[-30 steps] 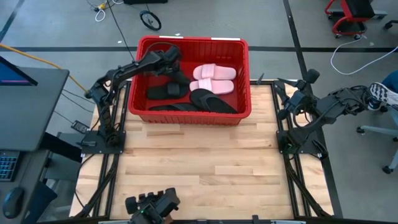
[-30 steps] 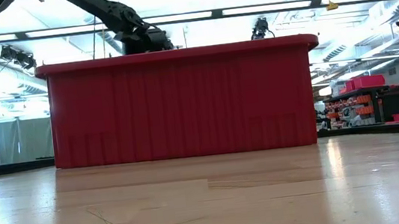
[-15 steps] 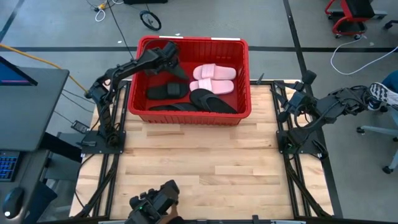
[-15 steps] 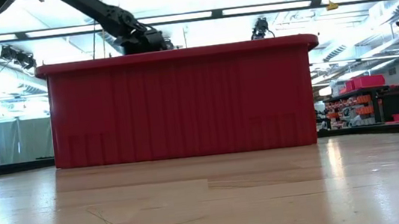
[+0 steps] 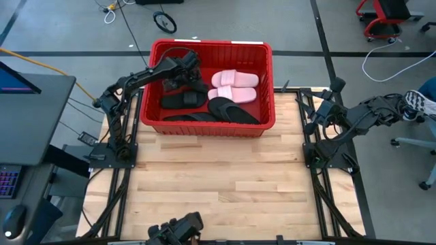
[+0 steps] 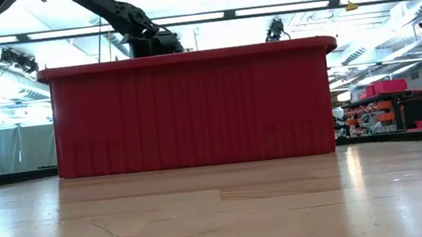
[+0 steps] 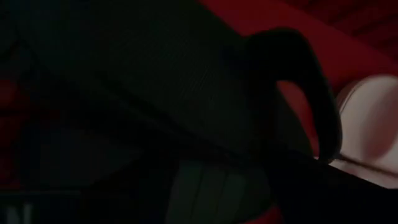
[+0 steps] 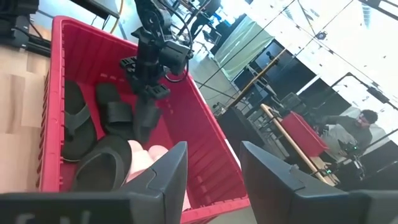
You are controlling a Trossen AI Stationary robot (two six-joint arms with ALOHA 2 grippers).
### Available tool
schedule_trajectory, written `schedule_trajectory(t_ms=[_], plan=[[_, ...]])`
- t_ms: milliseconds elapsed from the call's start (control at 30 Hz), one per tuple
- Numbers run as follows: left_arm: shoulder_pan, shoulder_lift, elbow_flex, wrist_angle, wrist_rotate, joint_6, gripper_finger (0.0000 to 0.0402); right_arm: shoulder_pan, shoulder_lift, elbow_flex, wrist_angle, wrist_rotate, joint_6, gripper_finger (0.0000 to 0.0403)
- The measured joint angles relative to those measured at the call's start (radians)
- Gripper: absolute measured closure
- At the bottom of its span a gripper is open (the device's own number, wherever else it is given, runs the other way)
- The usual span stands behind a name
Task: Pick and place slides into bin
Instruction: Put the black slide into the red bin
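The red bin (image 5: 146,88) stands at the table's far edge. In it lie two pale pink slides (image 5: 234,79), side by side at the far right, and black slides (image 5: 234,110) along the near wall, one (image 5: 182,100) at the left. My left gripper (image 5: 182,73) is over the bin's far left part, part open at another black slide (image 8: 145,121) that leans below it inside the bin. In the low view the bin's wall (image 6: 194,108) hides all the slides. My right gripper (image 8: 214,171) is open and empty, off the table's right edge (image 5: 325,109). My left gripper has opened at the black slide's upper end (image 8: 150,99), coming from above with its fingers pointing down. The slide leans at a slant below the fingers inside the bin. In the left wrist view the slide's sole (image 7: 155,74) and strap (image 7: 311,93) fill the picture and hide the place of contact.
The bare wooden tabletop (image 5: 218,177) stretches in front of the bin. Arm mounts and frames stand at the table's left (image 5: 112,146) and right (image 5: 320,153) edges. A person (image 8: 360,124) shows in the room beyond the bin.
My left gripper has stayed over the bin's far left part and has opened to let the black slide go, shifting a little toward the far edge and back. The slide has moved slightly toward the other black slides.
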Motion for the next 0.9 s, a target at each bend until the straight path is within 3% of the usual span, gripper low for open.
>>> schedule_trajectory(t_ms=[300, 600, 700, 800, 900], plan=[[-0.028, 0.000, 0.000, -0.089, 0.044, 0.028, 0.0181, 0.000, 0.000, 0.000, 0.000, -0.051, 0.052, 0.0249], [0.151, 0.003, 0.000, 0.018, 0.085, 0.051, 0.0178, 0.000, 0.003, 0.000, 0.000, -0.122, 0.080, 0.0249], [0.191, 0.013, 0.000, 0.068, 0.158, 0.105, 0.0189, 0.000, 0.003, 0.000, 0.000, -0.123, 0.072, 0.0249], [0.202, 0.013, 0.000, 0.078, 0.228, 0.116, 0.0201, 0.000, 0.003, 0.000, 0.000, -0.123, 0.077, 0.0249], [0.182, 0.013, 0.000, 0.085, 0.225, 0.189, 0.0211, 0.000, 0.003, 0.000, -0.003, -0.123, 0.077, 0.0249]])
